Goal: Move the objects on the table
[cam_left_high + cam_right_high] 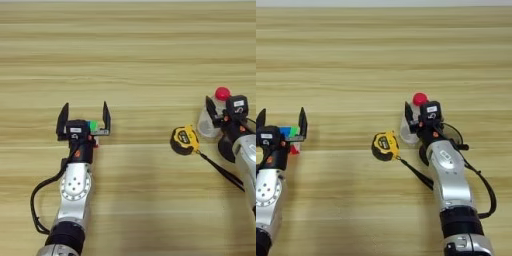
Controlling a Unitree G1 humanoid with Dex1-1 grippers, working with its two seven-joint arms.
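The left pincer (85, 117) stands wide over the puzzle cube (290, 134) on the bench (140, 60), not closing on it, while the right pincer (417, 116) reaches the red-capped bottle (214, 112), its grip unclear, tape measure (385, 145) just left.

Legible text: none. Left end effector (85, 116), near the desk's (140, 60) left edge: small white label on its black housing, markings too small to read. Right end effector (417, 116), toward the desk's right edge: similar white label on its housing, unreadable. Yellow-black tape measure (385, 145): dark round face patch, no lettering discernible.
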